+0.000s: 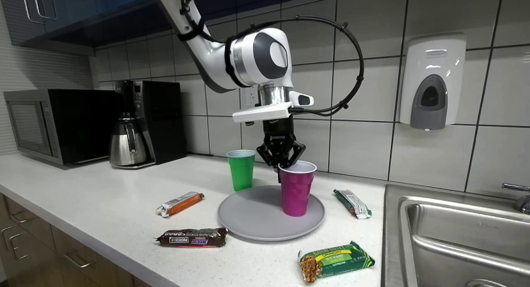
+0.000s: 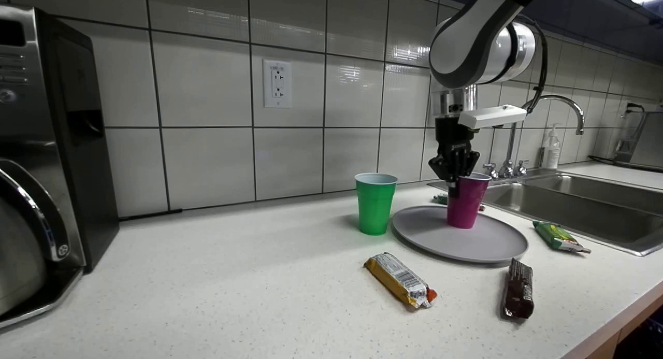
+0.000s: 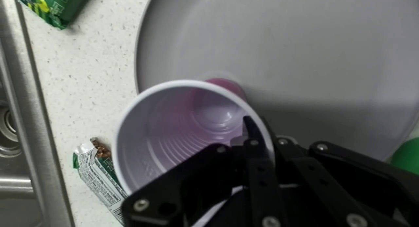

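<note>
a white robot arm [image 1: 265, 57] reaches down over a pale bench [image 1: 124, 204], its black jaws clenched on the rim of a magenta cup [image 1: 296, 194]; in the wrist view one fingertip [image 3: 252, 132] sits inside the cup. the cup is on a gray plate [image 1: 252, 216], off-center toward the sink [image 1: 395, 237], and seems to lean slightly. the step in hand looks like gripping this cup; the next move probably calls for a firm pinch and a steady, vertical pull, so the thin wall does not slip or buckle. counted, there are two cups, the magenta one and a green cup [image 1: 242, 171] on the bench just beside the plate; one plate; and four wrapped bars around it: an orange bar [image 1: 181, 204], a dark brown bar [image 1: 192, 238], a front green bar [image 1: 336, 260] and a rear green bar [image 1: 352, 204]. there is one coffee maker [image 1: 161, 121] and one microwave [image 1: 78, 125].
</note>
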Robot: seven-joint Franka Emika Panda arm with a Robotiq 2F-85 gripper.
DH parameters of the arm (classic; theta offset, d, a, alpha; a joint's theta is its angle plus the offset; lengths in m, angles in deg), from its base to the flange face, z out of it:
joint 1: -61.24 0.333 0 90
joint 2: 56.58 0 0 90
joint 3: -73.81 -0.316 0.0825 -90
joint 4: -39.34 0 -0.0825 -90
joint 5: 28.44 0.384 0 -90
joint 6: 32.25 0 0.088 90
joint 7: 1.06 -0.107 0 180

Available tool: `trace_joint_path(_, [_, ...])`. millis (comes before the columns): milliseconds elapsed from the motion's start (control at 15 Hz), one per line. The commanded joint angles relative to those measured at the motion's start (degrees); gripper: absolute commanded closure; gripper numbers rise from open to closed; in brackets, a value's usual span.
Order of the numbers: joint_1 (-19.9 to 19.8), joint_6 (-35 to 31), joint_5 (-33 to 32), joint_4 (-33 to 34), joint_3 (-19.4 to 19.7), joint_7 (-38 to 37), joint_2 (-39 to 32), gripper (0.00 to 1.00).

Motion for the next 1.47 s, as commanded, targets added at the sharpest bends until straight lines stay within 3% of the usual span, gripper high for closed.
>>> trace_joint_path(0, [-0.3, 0.4, -0.9, 1.2, -0.2, 0.8, 0.5, 1.0])
trace_joint_path(867, [0.8, 0.8, -0.5, 10.9, -1.1, 0.4, -2.2, 1.0])
trace_joint_path(1400, [2.7, 1.8, -0.4, 20.5, -1.7, -0.3, -10.3, 1.0])
